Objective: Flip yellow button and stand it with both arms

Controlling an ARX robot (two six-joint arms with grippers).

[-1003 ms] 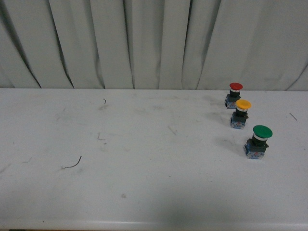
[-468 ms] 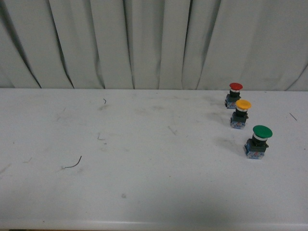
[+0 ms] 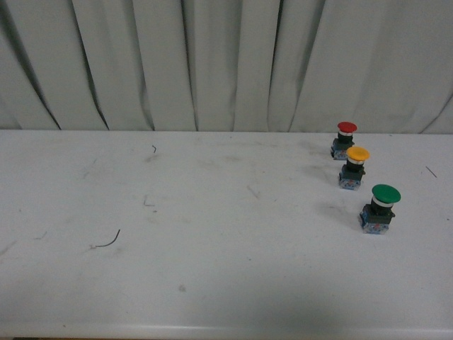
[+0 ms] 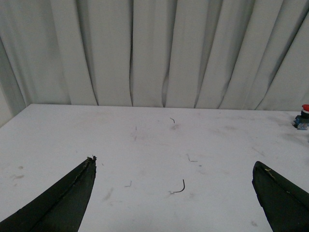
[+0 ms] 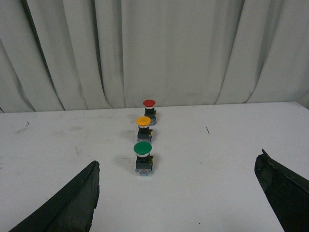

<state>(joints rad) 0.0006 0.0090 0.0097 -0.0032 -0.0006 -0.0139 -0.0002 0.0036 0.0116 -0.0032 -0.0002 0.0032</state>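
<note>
While neither arm shows in the front view, the white table [image 3: 212, 269] fills it, backed by a pale pleated curtain [image 3: 226, 64]. The left gripper [image 4: 174, 193] hangs over bare tabletop with its fingers spread wide, holding nothing; the right gripper [image 5: 176, 193] is equally wide apart and empty, facing the buttons. On the table's right side stand three buttons in a row, caps up: the green button [image 3: 379, 208] nearest, the yellow button [image 3: 353, 167] in the middle, the red button [image 3: 343, 139] farthest. A thin dark wire scrap [image 3: 107, 241] lies toward the left.
</note>
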